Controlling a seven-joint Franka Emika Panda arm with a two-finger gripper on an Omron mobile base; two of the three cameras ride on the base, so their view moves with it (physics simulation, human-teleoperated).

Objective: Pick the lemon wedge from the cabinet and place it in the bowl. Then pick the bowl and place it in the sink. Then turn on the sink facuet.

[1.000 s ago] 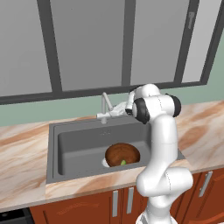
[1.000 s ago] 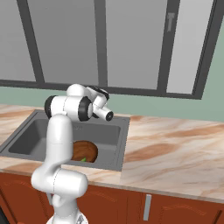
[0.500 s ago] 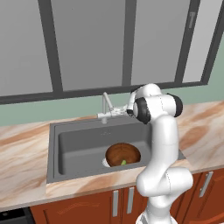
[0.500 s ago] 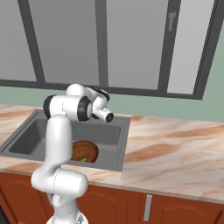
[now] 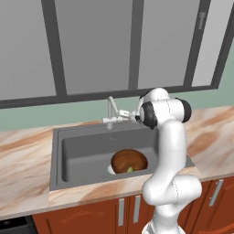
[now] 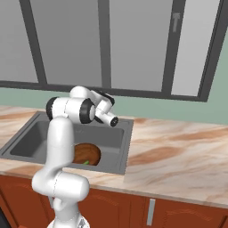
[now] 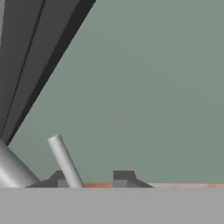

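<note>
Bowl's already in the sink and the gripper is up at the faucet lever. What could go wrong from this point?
The gripper has the faucet's thin lever near one fingertip rather than centred, so it may slip off when pushed. The arm reaches across the sink; a wide swing might hit the faucet. Water may splash off the bowl holding the lemon wedge.

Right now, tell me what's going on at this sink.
The bowl already sits in the sink with the lemon wedge inside. The arm has its tool up at the sink faucet, with the small side lever rising between the fingertips. No water is running yet.
</note>
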